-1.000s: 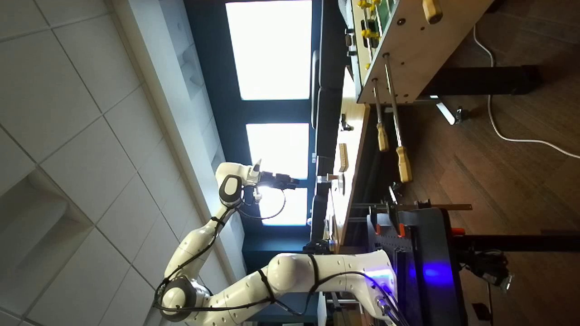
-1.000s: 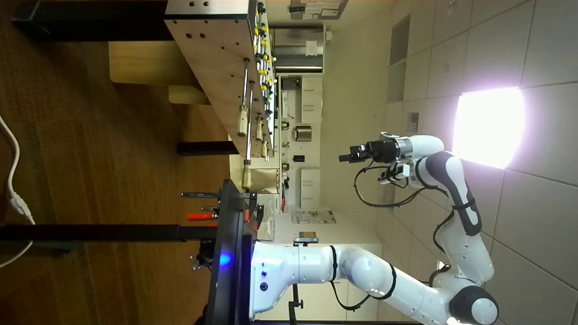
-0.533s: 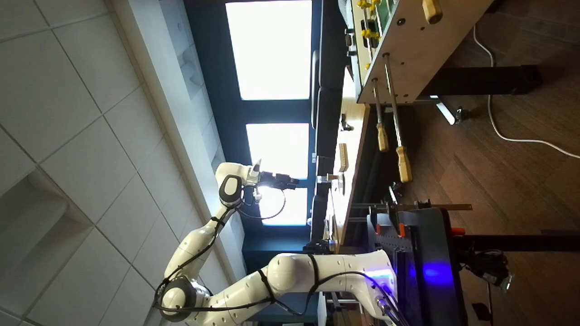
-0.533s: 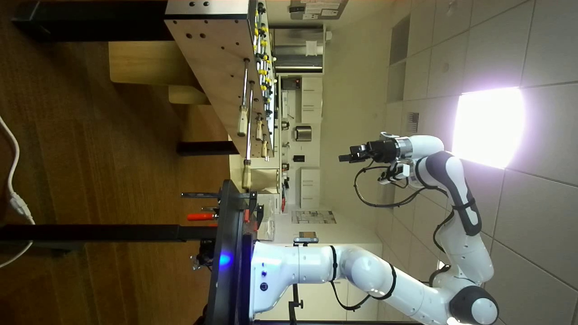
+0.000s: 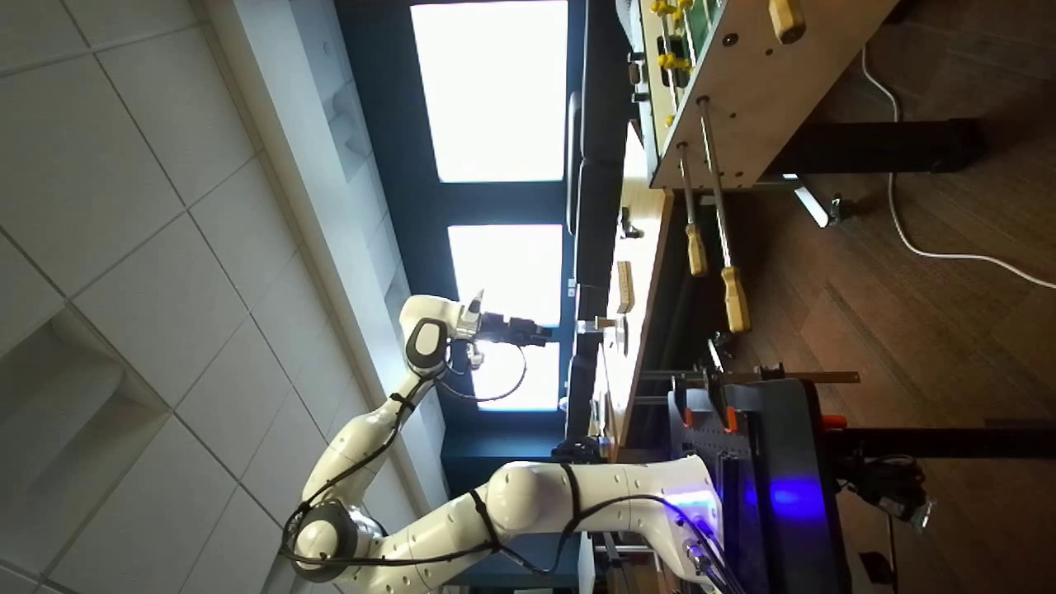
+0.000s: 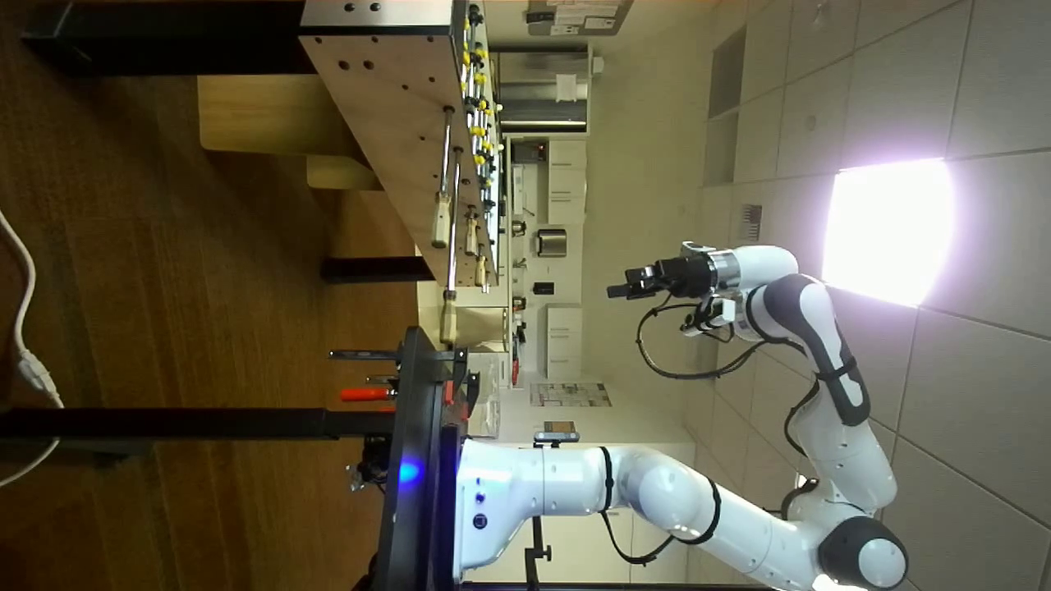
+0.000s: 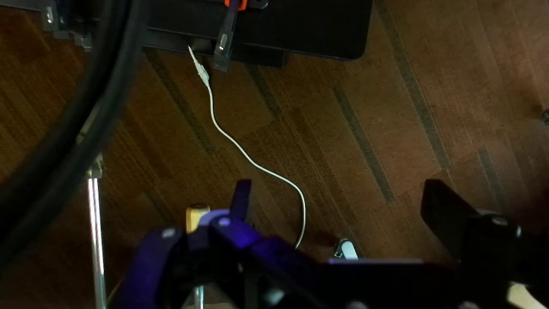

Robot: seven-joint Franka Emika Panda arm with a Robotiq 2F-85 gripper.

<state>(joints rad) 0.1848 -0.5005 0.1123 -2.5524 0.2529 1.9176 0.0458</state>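
Observation:
My gripper (image 7: pixel 338 189) stands open in the wrist view, its dark fingers (image 7: pixel 441 206) wide apart with nothing between them. Far below, through the gap, the wooden floor (image 7: pixel 343 163) shows with a thin white cable (image 7: pixel 257 165) lying in a curve. Both exterior views are turned on their side. In them the gripper (image 5: pixel 544 336) hangs in mid-air from the bent white arm (image 5: pixel 359 445), touching nothing. In an exterior view the gripper (image 6: pixel 617 287) is seen side-on, pointing down toward the floor.
A foosball table (image 6: pixel 394 139) with rods and wooden handles (image 5: pixel 734 301) stands near the arm. The black base table (image 5: pixel 784 462) carries clamps with orange parts (image 5: pixel 731 419). Behind is a wooden table (image 5: pixel 643 198) with small items. Loose black cable (image 7: pixel 85 128) loops beside the wrist.
Over the last half second the gripper and forearm have sunk slightly toward the floor. Before that the arm stood still. The rest of the scene looks the same.

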